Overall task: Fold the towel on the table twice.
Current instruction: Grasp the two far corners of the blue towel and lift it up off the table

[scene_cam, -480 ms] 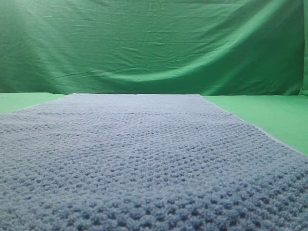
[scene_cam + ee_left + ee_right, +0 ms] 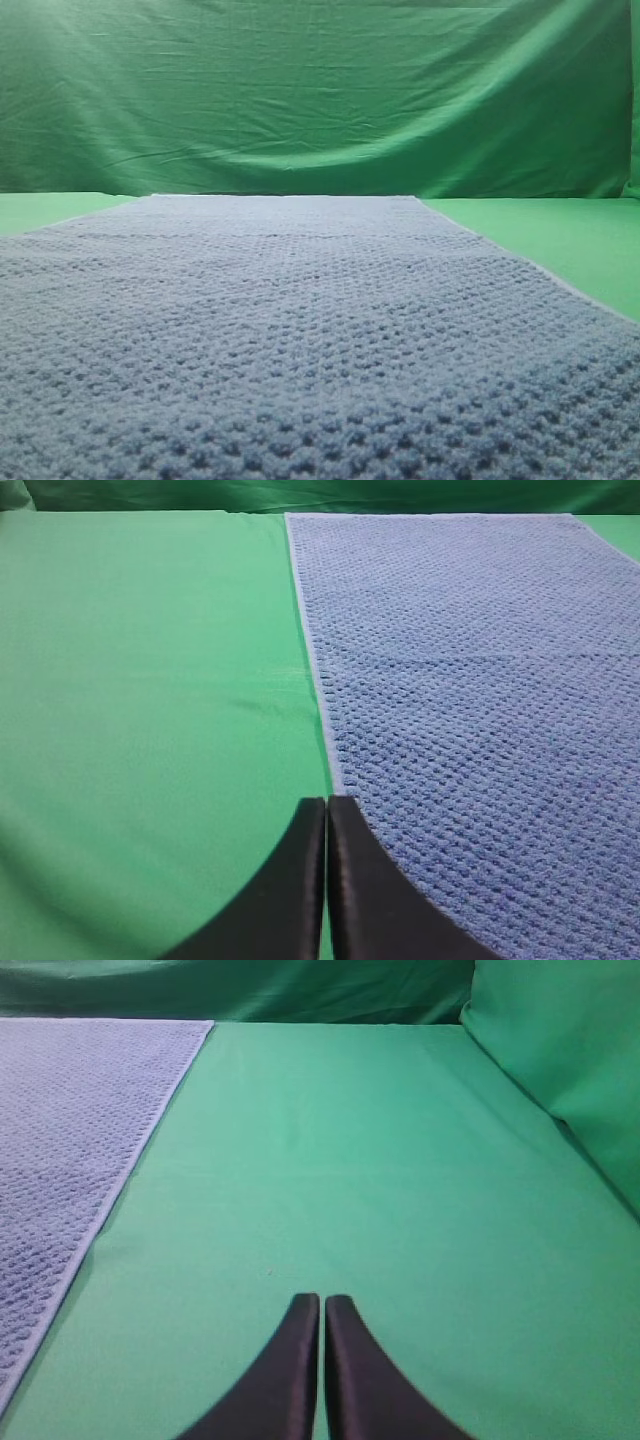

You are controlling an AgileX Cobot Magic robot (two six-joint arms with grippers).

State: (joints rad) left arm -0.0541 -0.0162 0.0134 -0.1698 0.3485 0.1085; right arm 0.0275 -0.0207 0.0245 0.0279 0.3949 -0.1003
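In the high view we cannot see either gripper, and the towel (image 2: 300,330) runs off the bottom and both lower sides, so its near edge and near corners are lost to us; its closest weave blurs. In the left wrist view we see only the tips of the left gripper (image 2: 326,802), its body cut by the bottom edge; the towel ahead and to the right of it leaves the frame on the right and below. In the right wrist view the right gripper (image 2: 321,1300) is likewise cut at the bottom, and the towel, well to its left, continues past the left edge.
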